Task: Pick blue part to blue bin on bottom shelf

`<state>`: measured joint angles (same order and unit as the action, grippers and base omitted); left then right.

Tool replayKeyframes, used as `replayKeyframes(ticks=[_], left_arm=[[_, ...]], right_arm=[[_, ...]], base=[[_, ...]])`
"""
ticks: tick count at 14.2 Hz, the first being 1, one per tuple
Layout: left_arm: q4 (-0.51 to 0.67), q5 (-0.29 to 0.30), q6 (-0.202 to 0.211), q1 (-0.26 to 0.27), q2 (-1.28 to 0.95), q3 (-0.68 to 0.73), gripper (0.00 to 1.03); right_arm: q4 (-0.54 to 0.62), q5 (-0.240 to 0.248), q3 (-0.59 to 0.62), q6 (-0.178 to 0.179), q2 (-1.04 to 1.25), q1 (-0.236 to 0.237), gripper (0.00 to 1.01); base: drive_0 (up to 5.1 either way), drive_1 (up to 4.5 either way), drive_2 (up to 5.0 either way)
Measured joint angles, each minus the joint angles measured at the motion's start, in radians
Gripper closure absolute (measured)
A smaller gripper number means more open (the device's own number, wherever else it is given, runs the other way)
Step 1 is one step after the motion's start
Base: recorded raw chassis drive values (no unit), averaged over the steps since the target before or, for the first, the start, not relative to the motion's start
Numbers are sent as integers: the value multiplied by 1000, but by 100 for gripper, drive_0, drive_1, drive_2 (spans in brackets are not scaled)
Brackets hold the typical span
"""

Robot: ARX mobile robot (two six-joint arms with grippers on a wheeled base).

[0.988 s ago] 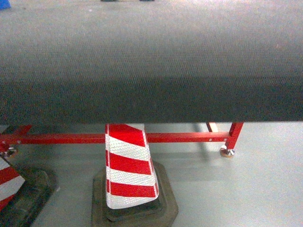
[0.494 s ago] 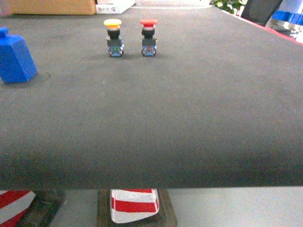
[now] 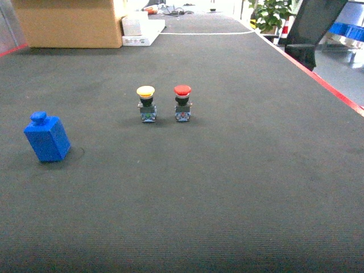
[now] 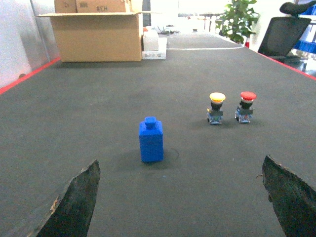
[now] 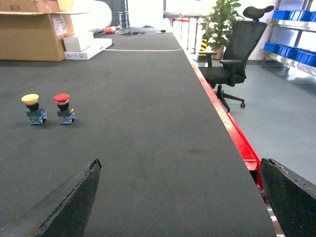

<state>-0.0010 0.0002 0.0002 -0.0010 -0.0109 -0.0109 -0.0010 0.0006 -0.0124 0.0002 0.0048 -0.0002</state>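
The blue part (image 3: 47,138) stands upright on the dark table mat (image 3: 227,187) at the left; it is a small blue block with a knob on top. In the left wrist view the blue part (image 4: 151,140) stands ahead of my left gripper (image 4: 180,165), slightly left of its midline and well apart from it. The left fingers are spread wide with nothing between them. My right gripper (image 5: 180,163) is open too, over bare mat near the table's red right edge (image 5: 237,133). Neither gripper shows in the head view. The blue bin and the bottom shelf are out of view.
A yellow-capped push button (image 3: 146,103) and a red-capped push button (image 3: 182,102) stand side by side mid-table. A cardboard box (image 3: 71,23) and a white box (image 3: 142,28) sit at the far end. An office chair (image 5: 232,59), a plant and a distant rack with blue crates (image 5: 291,15) are to the right.
The head view has swung up from the table's front edge and the striped cone below it to the table top. The blue part and both buttons now sit lower in the frame.
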Motion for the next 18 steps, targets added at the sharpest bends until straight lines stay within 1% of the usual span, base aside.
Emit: replayKeyframes(ticks=[4, 5, 6, 7, 8, 9, 10, 11, 12, 13, 15, 18], left_arm=[[-3, 0, 0, 0, 0, 0, 5], [-169, -165, -84, -73, -157, -80, 5], [-22, -203, -120, -87, -353, -100, 5], [103, -206, -119, -84, -477, -103, 5], [237, -200, -110, -72, -623, -122, 5], [371, -195, -102, -62, -777, -163, 5], [510, -175, -97, -49, -954, -230, 5], [615, -159, -93, -44, -1108, -293, 5], [674, -149, -79, -43, -1218, -340, 5], [737, -125, -62, -33, -1378, -407, 5], [782, -103, -42, -15, -1562, -496, 5], [801, -81, -19, 1, -1749, -605, 5]], right_arm=[[-4, 0, 0, 0, 0, 0, 3], [-4, 1, 0, 1, 0, 0, 3], [-3, -3, 0, 0, 0, 0, 3], [-4, -2, 0, 0, 0, 0, 3], [-4, -2, 0, 0, 0, 0, 3], [-3, -1, 0, 0, 0, 0, 3], [-4, -1, 0, 0, 0, 0, 3], [-4, -1, 0, 0, 0, 0, 3], [-4, -1, 0, 0, 0, 0, 3], [-4, -1, 0, 0, 0, 0, 3], [-4, -1, 0, 0, 0, 0, 3], [-4, -1, 0, 0, 0, 0, 3]], base=[[0, 0, 0], [0, 0, 0], [0, 0, 0], [0, 0, 0], [0, 0, 0], [0, 0, 0], [0, 0, 0], [0, 0, 0], [0, 0, 0], [0, 0, 0], [0, 0, 0], [0, 0, 0]])
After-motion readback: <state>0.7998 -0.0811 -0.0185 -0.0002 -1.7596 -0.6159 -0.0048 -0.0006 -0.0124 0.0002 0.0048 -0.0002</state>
